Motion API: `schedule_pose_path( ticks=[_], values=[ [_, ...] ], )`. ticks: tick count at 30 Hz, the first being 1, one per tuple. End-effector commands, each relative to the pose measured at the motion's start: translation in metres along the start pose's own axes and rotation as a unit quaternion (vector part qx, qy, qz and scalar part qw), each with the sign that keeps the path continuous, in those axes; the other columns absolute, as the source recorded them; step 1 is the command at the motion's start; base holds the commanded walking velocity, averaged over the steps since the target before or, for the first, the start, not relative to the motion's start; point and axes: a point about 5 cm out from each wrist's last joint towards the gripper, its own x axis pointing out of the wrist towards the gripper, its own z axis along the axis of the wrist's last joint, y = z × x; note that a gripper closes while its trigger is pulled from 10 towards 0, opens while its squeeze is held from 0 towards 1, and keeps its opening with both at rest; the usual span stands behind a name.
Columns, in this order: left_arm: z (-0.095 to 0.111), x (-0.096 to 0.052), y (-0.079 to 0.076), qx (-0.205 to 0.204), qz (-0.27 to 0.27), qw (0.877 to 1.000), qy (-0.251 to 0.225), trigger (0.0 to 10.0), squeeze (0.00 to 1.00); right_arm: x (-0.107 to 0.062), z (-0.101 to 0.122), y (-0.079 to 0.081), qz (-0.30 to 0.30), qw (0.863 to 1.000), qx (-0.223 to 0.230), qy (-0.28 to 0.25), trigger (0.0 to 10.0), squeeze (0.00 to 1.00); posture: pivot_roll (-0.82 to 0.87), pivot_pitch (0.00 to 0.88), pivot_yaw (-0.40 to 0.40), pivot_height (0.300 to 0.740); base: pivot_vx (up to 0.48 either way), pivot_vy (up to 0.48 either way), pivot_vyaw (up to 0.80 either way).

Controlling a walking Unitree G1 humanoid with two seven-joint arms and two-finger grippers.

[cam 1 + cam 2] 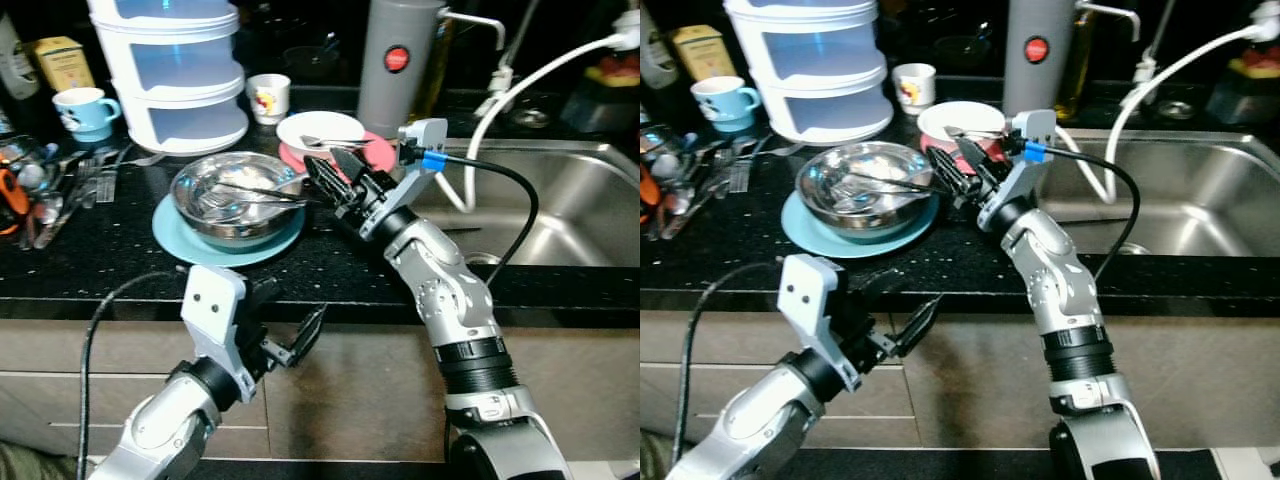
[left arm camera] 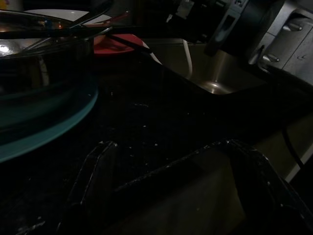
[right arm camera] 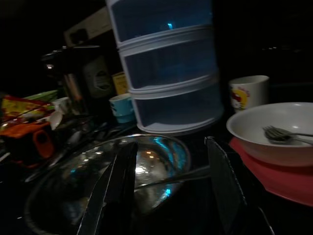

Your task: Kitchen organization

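Right gripper (image 1: 325, 182) stood with fingers spread wide at the rim of the steel bowl (image 1: 232, 198), straddling a utensil handle (image 3: 171, 177) without closing on it. Steel bowl: shiny, round, holding cutlery, seated on a teal plate (image 1: 180, 235) on the black speckled counter (image 1: 100, 260). Just beside it, a white bowl (image 1: 318, 130) with a fork rested on a red plate (image 1: 378, 150). Behind stood a stacked white container (image 1: 180, 70), a blue mug (image 1: 85, 110) and a small white cup (image 1: 268, 97); the sink (image 1: 560, 200) lay to the right. Left gripper (image 1: 290, 340) hung just in front of the counter edge, fingers apart.
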Motion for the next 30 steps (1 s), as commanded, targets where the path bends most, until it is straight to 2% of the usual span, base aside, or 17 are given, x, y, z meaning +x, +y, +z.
schedule_pose_path(
  ticks=[1,7,12,14,16,17,18,22,23,26,30],
  values=[
    [-0.001,0.001,-0.002,0.003,-0.002,1.000,0.003,10.0,0.00,0.000,-0.001,-0.005,-0.021,1.000,-0.007,0.004,10.0,0.00,0.20,0.000,-0.034,0.740,0.000,0.000,0.00],
    [-0.002,0.002,-0.003,0.001,-0.006,1.000,0.003,10.0,0.00,-0.003,0.005,-0.021,-0.060,0.998,-0.014,-0.002,10.0,0.00,0.19,0.002,-0.032,0.740,0.000,0.000,0.00],
    [-0.002,0.003,-0.003,0.001,-0.009,1.000,0.003,10.0,0.00,-0.007,0.010,-0.028,-0.065,0.998,-0.011,-0.007,10.0,0.00,0.19,0.002,-0.032,0.740,0.000,0.000,0.00],
    [-0.003,0.003,-0.003,0.001,-0.010,1.000,0.004,10.0,0.00,-0.011,0.013,-0.034,-0.069,0.998,0.001,-0.010,10.0,0.00,0.19,0.002,-0.032,0.740,0.000,0.000,0.00],
    [-0.003,0.003,-0.004,0.001,-0.012,1.000,0.004,10.0,0.00,-0.016,0.014,-0.041,-0.084,0.996,0.037,-0.015,10.0,0.00,0.18,0.000,-0.037,0.740,0.000,0.000,0.00],
    [-0.003,0.003,-0.004,0.001,-0.012,1.000,0.004,10.0,0.00,-0.016,0.014,-0.041,-0.084,0.996,0.037,-0.015,10.0,0.00,0.18,0.000,-0.037,0.740,0.000,0.000,0.00],
    [-0.005,0.004,-0.004,0.003,-0.016,1.000,0.007,10.0,0.00,-0.019,0.013,-0.043,-0.082,0.993,0.086,-0.015,10.0,0.00,0.18,0.000,-0.036,0.740,0.000,0.000,0.00],
    [-0.006,0.005,-0.005,0.004,-0.021,1.000,0.010,10.0,0.00,-0.022,0.012,-0.035,-0.041,0.988,0.151,-0.012,10.0,0.00,0.18,0.000,-0.036,0.740,0.000,0.000,0.00],
    [-0.006,0.005,-0.005,0.004,-0.021,1.000,0.010,10.0,0.00,-0.022,0.012,-0.035,-0.041,0.988,0.151,-0.012,10.0,0.00,0.18,0.000,-0.036,0.740,0.000,0.000,0.00],
    [-0.006,0.005,-0.005,0.003,-0.025,1.000,0.010,10.0,0.00,-0.027,0.011,-0.019,0.024,0.985,0.169,-0.001,10.0,0.00,0.17,0.000,-0.031,0.740,0.000,0.000,0.00],
    [-0.006,0.005,-0.006,0.002,-0.027,1.000,0.010,10.0,0.00,-0.028,0.012,-0.013,0.047,0.983,0.177,0.001,10.0,0.00,0.17,0.000,-0.031,0.740,0.000,0.000,0.00]
  ],
)
